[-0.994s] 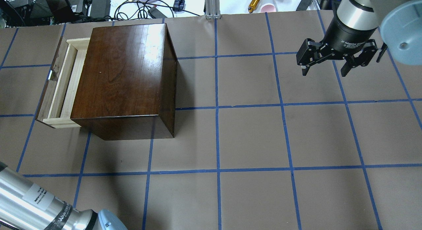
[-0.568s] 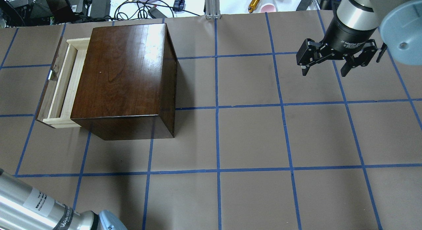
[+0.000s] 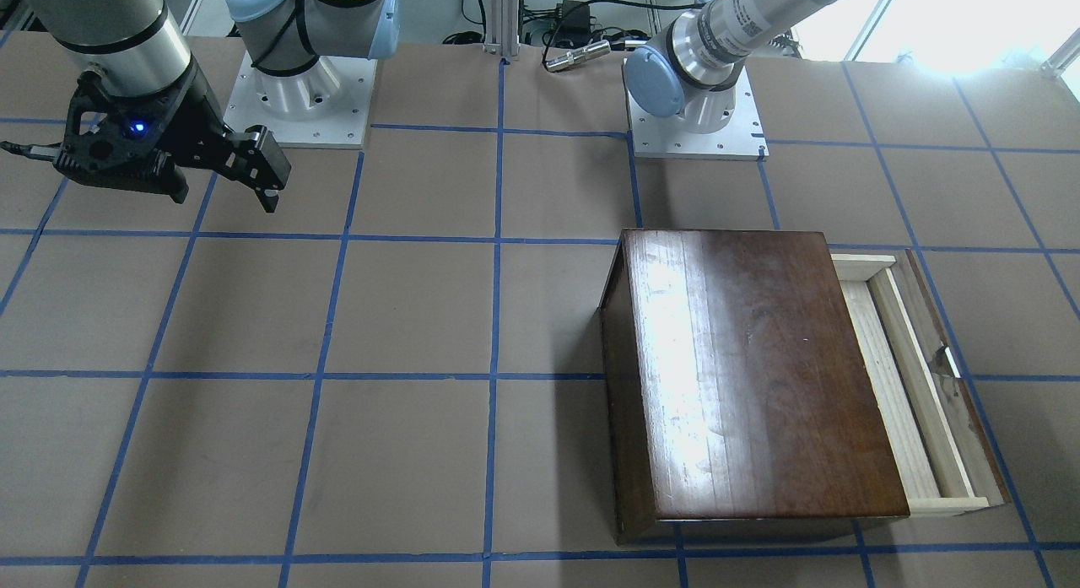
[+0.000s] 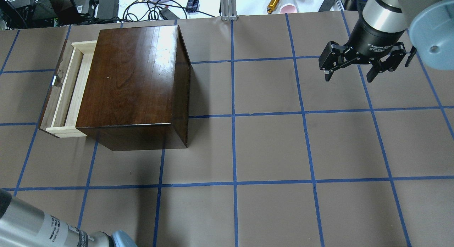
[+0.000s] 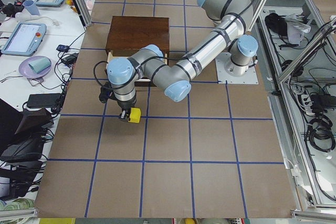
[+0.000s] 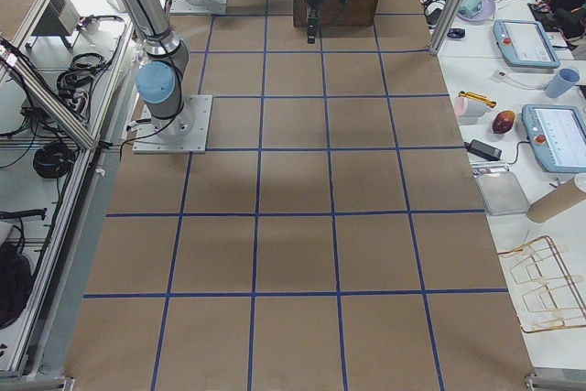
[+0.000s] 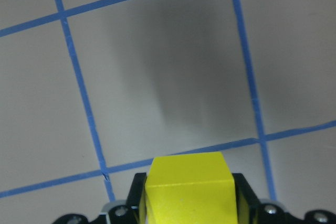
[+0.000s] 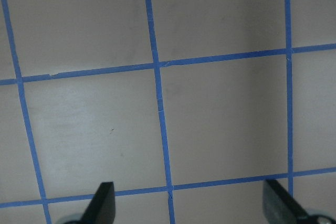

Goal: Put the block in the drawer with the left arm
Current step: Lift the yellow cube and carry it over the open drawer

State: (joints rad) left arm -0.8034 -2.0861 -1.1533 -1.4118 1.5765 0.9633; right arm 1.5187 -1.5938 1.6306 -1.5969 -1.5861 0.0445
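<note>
I count one block (image 7: 186, 174), one drawer (image 4: 65, 94) in one dark wooden box (image 4: 131, 77), and two arms, both mine. My left gripper (image 7: 190, 198) points straight down at the taped table (image 4: 269, 144), and the yellow block sits pinched between its black fingers (image 7: 137, 192), right at the tips. My left arm (image 5: 210, 56) stretches out from its base, passes above the edge of the box, folds at the elbow and drops the wrist just past the drawer's dark front. From this gripper the drawer lies close by, back toward my base, pulled out of the box, its pale tray showing. My right gripper (image 4: 349, 77) hangs above the table well apart from the box, tilted downward, fingers spread wide with nothing between them.
</note>
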